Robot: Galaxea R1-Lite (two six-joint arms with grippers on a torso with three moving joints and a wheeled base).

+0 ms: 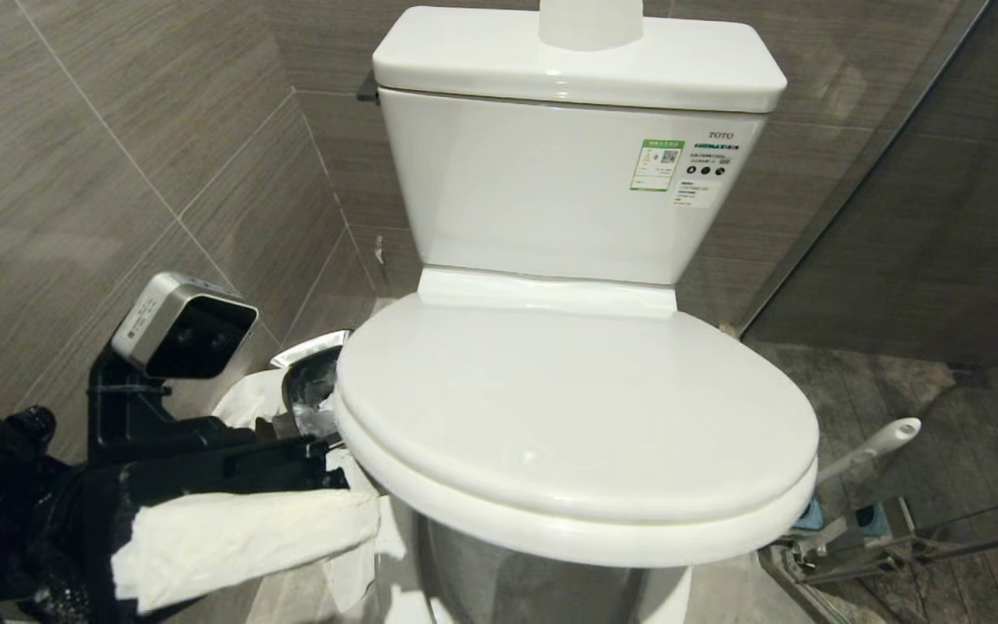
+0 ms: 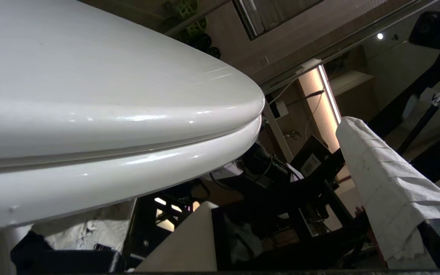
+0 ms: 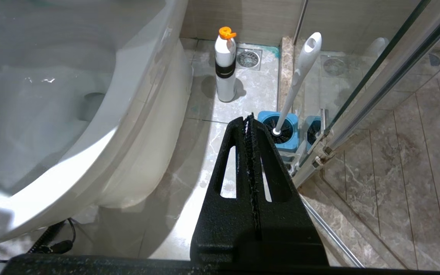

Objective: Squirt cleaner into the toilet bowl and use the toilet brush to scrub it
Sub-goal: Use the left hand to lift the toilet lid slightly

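toilet bowl (image 3: 52, 114) sits open under its partly raised lid (image 1: 568, 407) and seat; left hand (image 1: 326, 485), tissue-wrapped fingers spread wide, at the lid's edge; right hand (image 3: 248, 126) clamped shut, empty, short of the toilet brush (image 3: 300, 76).

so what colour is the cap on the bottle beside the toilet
Orange, on a white bottle with a black band; it shows best in the right wrist view.
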